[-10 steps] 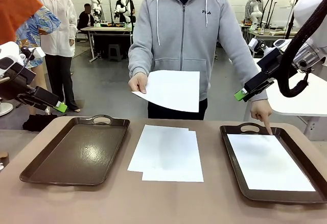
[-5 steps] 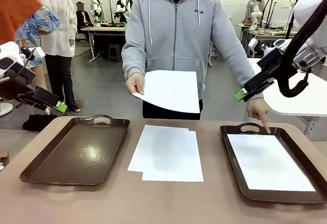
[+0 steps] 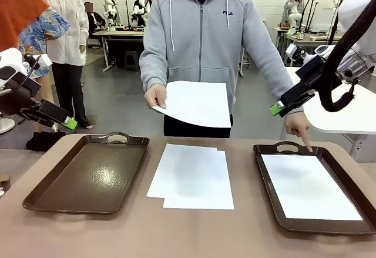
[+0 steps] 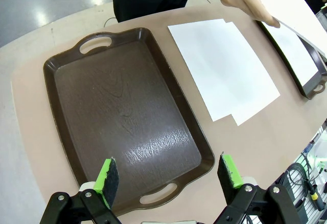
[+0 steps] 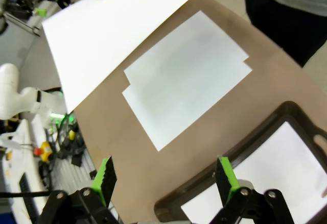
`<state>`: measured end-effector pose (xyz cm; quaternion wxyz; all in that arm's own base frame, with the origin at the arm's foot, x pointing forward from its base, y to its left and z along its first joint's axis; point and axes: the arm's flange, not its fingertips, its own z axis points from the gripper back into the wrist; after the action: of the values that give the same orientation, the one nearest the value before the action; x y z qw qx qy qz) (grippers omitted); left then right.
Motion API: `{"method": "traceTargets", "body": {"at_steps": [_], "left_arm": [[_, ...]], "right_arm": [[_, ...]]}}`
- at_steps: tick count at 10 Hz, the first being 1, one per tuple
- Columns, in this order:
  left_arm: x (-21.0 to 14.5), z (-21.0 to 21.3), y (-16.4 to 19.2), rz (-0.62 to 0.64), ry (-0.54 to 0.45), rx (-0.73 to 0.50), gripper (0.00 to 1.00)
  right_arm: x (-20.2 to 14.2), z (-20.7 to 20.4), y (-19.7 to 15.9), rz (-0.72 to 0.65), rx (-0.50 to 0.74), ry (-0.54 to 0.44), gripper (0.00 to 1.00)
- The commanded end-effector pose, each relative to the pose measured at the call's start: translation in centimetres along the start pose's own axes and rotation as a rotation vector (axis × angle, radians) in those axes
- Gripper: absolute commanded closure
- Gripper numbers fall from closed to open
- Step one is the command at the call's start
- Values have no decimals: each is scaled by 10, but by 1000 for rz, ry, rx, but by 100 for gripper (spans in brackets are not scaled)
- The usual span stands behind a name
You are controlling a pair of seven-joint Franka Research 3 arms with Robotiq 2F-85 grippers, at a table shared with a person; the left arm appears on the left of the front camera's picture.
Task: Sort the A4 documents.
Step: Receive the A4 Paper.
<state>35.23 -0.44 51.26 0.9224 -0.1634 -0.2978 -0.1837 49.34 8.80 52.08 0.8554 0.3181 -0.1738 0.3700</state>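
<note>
**Tan desk, two brown trays, paper in three places**

Grey polished floor (image 3: 117, 102) and a white back wall frame this workshop, with bystanders (image 3: 61, 29) standing off at 10 o'clock. Up front, the tan desk (image 3: 188, 234) carries two dark brown handled trays. The left tray (image 3: 88, 176) sits at 9 o'clock, bare and glossy. The right tray (image 3: 267, 181) sits at 3 o'clock with one white sheet (image 3: 308, 187) lying flat inside it. Dead centre, clear of both trays, lies the stack of A4 documents (image 3: 191, 176), its sheets slightly offset so an under-edge peeks out.

At 12 o'clock a person in a grey hoodie (image 3: 202, 34) stands at the far edge. The holding hand (image 3: 157, 95) pinches a raised sheet (image 3: 197, 102) in the air above the stack, and its free edge droops. The pointing hand (image 3: 298, 130) aims an index finger down at the right tray's far rim, just beside the handle.

And the robot? The left pincer (image 3: 69, 123) hangs raised at 9 o'clock, out past the desk's far-left corner. Its fingers are spread wide and pinch nothing, and its own camera looks down on the bare left tray. The right pincer (image 3: 276, 109) hovers at 2 o'clock, above the right tray's far end and near the pointing hand. Its green pads also stand well apart with nothing between them.
</note>
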Motion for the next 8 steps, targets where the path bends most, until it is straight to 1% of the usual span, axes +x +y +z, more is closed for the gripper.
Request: {"method": "traceTargets", "body": {"at_steps": [1, 2, 4, 6, 8], "left_arm": [[-1, -1, 1, 4, -1, -9, 0], [-1, -1, 1, 4, -1, -9, 0], [-1, -1, 1, 4, -1, -9, 0], [-1, -1, 1, 4, -1, -9, 0], [-1, -1, 1, 4, -1, -9, 0]], "right_arm": [[6, -2, -5, -74, 67, -82, 0], [12, -3, -8, -105, 91, -106, 0], [31, -9, -17, -161, 201, -153, 0], [52, -34, -35, -261, 346, -177, 0], [63, -61, -48, -355, 448, -184, 0]]}}
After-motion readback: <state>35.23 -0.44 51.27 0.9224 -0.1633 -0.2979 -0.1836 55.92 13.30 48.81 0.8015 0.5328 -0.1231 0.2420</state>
